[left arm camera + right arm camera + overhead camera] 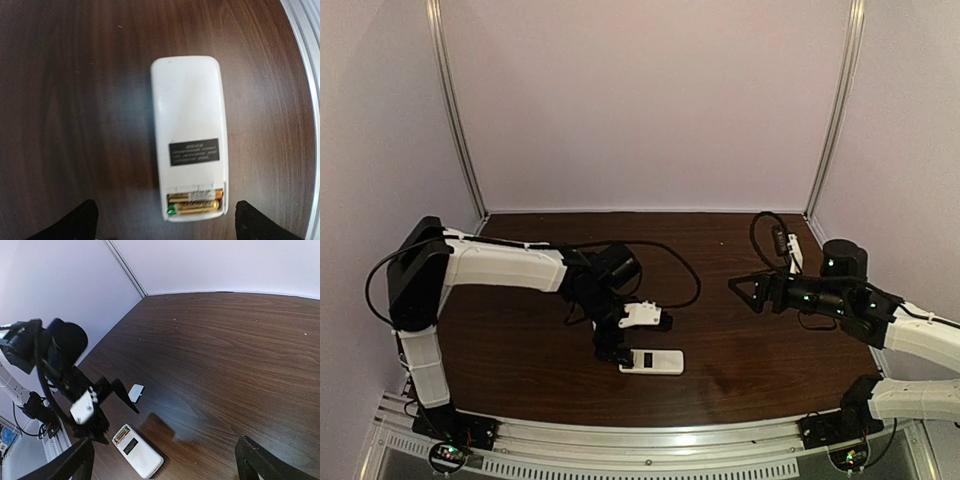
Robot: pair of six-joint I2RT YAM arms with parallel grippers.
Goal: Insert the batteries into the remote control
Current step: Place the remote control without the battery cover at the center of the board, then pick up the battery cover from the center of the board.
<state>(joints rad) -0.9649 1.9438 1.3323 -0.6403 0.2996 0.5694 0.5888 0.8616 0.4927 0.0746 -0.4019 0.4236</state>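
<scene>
The remote control (190, 120) lies flat on the dark table with its white back up. Its battery recess is uncovered, and two gold batteries (196, 202) lie side by side inside it. My left gripper (167, 227) hovers over that recess end, open, its fingertips (75, 225) wide apart and touching nothing. From above, the remote control (655, 361) sits near the front edge with the left gripper (610, 348) at its left end. My right gripper (744, 290) hangs open and empty far off to the right. In the right wrist view, the remote control (140, 452) shows the batteries (120, 436).
A small pale cover piece (136, 392) lies on the table just beyond the remote, near the left arm. The metal front rail (305, 60) runs close to the remote's front side. Pale walls enclose the table on three sides.
</scene>
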